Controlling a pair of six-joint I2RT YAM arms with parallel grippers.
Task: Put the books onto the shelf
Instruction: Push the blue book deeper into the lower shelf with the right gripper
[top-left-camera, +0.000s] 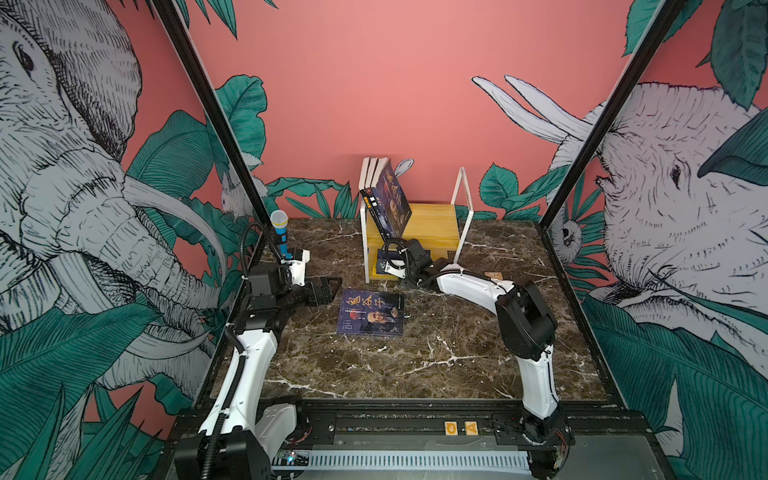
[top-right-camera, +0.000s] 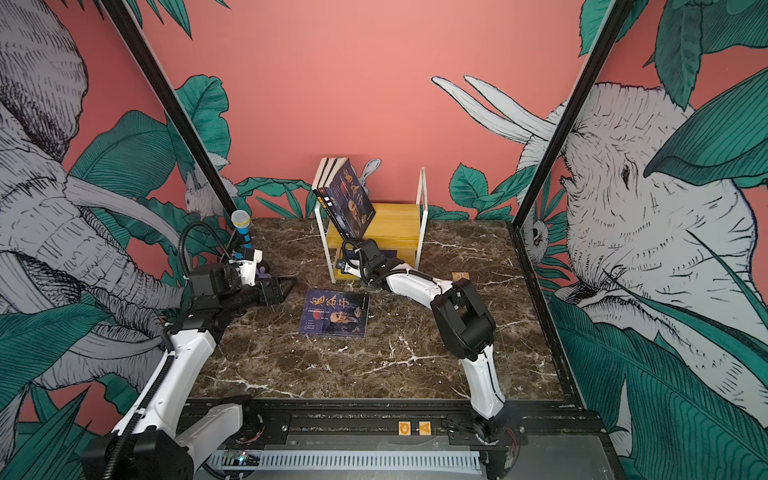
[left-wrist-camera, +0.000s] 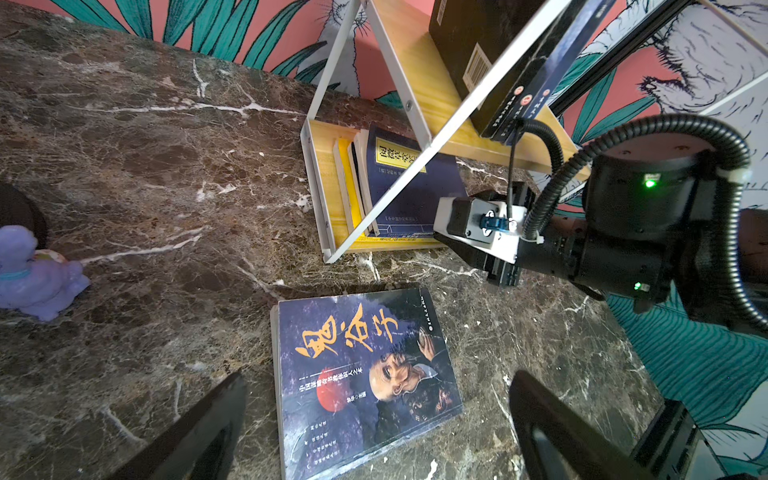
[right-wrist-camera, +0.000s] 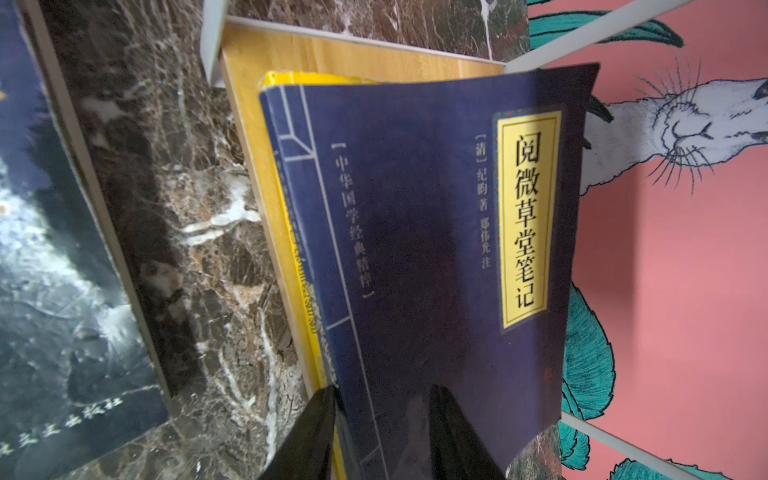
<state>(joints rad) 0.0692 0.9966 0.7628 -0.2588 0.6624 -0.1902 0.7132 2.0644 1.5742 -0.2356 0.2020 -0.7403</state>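
a: top views first. the shelf stands at twelve o'clock on the marble table. a small row of leaning books tips toward its eleven o'clock post on the upper board.

b: the twin view agrees, shelf and leaning books. a flat book, navy with gold calligraphy and a portrait, lies face up mid-table, at six o'clock from the shelf.

a: the left gripper hovers at nine o'clock of that flat book. its jaws are spread wide and carry nothing. the right gripper is low at the shelf's seven o'clock corner, nose into the lower tier.

b: now the left wrist view. the left gripper has its fingers far apart, with the flat book on the table beyond them. a label book, navy with a yellow title panel, lies in the lower tier on a yellow book. a purple toy sits well apart.

a: and the right wrist view. the right gripper straddles the near edge of the label book, and the cover bows upward.

b: is it pinching?

a: the jaws are part closed, but i cannot tell whether they press the book.
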